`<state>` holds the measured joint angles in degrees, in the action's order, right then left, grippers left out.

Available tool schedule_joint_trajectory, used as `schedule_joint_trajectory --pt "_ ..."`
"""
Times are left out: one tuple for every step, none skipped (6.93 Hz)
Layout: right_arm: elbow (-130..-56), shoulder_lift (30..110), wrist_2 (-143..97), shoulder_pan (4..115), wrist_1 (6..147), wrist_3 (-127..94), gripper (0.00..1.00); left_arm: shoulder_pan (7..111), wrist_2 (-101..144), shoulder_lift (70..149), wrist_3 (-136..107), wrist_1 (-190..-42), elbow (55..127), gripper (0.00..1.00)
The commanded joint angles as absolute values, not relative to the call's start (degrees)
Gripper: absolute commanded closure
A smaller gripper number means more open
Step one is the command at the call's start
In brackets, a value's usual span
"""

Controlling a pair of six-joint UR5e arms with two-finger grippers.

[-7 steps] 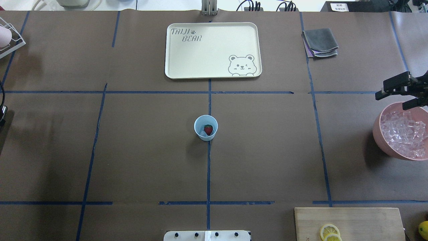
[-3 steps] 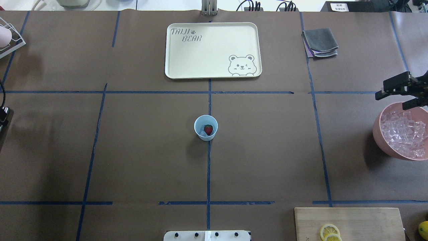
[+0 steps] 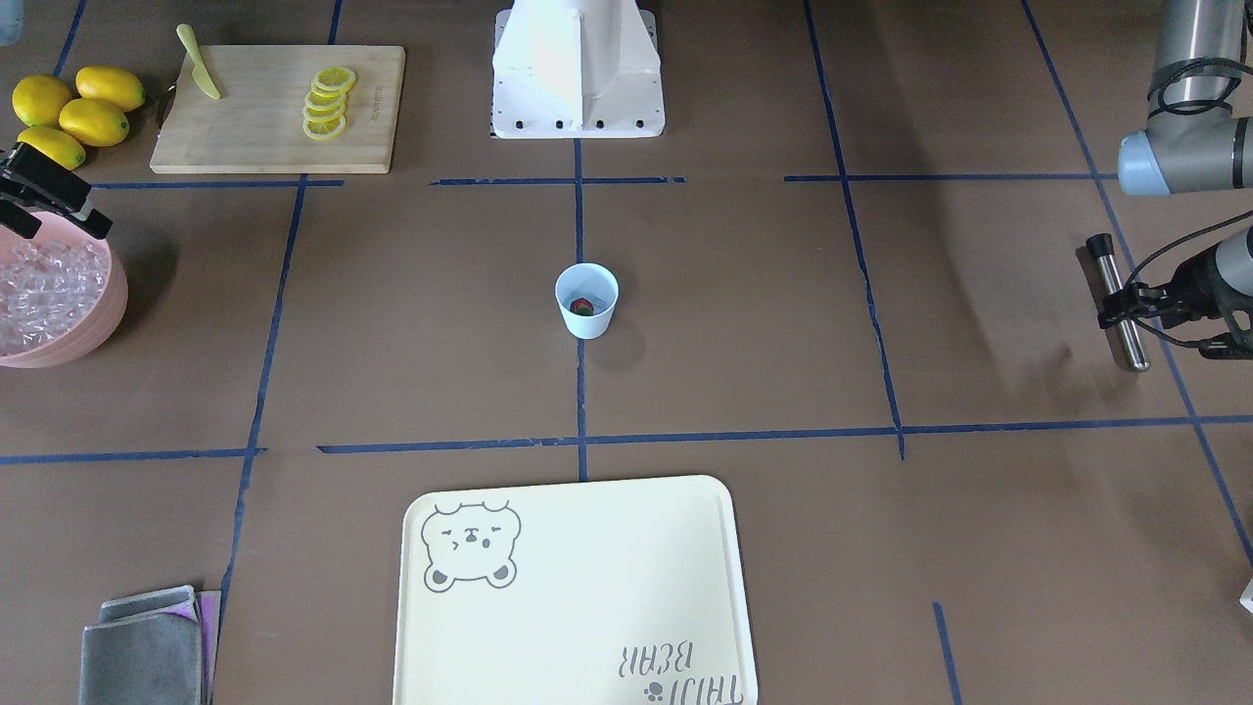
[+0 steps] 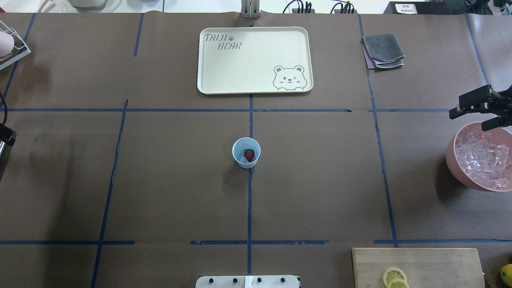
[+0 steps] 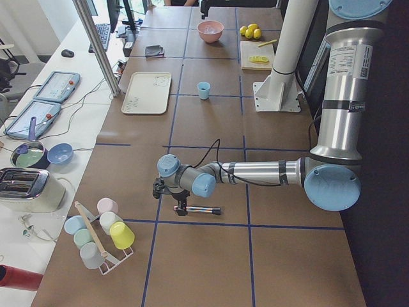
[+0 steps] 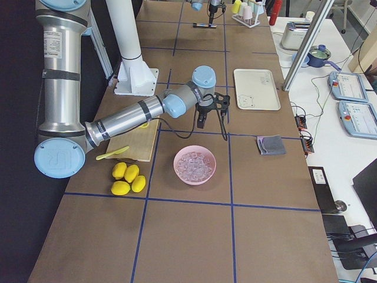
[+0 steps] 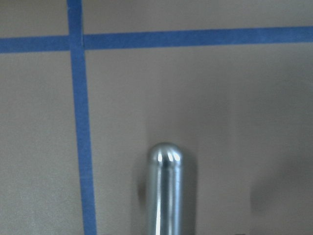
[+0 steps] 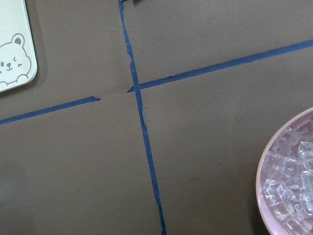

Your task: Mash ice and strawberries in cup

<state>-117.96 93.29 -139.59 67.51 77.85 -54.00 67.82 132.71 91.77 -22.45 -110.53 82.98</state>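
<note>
Cup (image 4: 240, 146) upright at table centre; strawberry (image 4: 249, 155) and ice (image 4: 242, 159) inside. Right gripper (image 4: 467, 122) fingers spread, above pink bowl (image 4: 451, 161) rim. Left gripper (image 3: 1116, 308) at metal rod (image 3: 1132, 349) (cannot tell whether clamped).

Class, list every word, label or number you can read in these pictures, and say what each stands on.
"TAIJI BEAR": on the cream rectangular tray, beside a bear drawing.
Too small to read: small print on the wooden cutting board.
Too small to read: the white label on the left arm.
Blurred, unreadable: the white card beyond the table's far edge.
</note>
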Motion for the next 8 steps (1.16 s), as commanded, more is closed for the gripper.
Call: schedule_joint_trajectory --pt "-118.39 93.43 -139.57 67.76 78.48 -53.70 0.01 71.26 132.71 89.04 -21.72 -110.04 92.78 0.00" --pt "-117.95 93.43 -139.57 68.55 78.66 -52.74 0.01 74.24 132.80 87.55 -15.27 -109.95 94.20 0.00" --pt "-117.43 94.21 -139.57 69.42 78.84 -49.95 0.01 78.97 132.80 87.45 -10.77 -108.65 94.31 0.00" --pt "-116.38 96.31 -139.48 70.83 79.01 -43.92 0.01 81.88 132.80 87.63 -5.24 -104.54 94.48 0.00" --pt "-114.54 98.42 -139.13 73.62 79.54 -35.68 0.01 85.31 132.80 87.89 3.86 -97.45 93.96 0.00" --pt "-112.96 98.87 -138.87 76.52 82.76 -27.42 0.01 87.78 132.98 88.24 11.44 -92.16 93.78 0.00" --pt "-111.63 98.79 -136.95 80.82 88.71 -15.85 0.01 88.93 133.67 87.98 12.91 -91.50 93.78 0.00" --pt "-110.06 98.35 -133.45 84.51 94.95 -3.29 0.01 89.03 136.12 87.63 12.92 -90.36 93.69 0.00"
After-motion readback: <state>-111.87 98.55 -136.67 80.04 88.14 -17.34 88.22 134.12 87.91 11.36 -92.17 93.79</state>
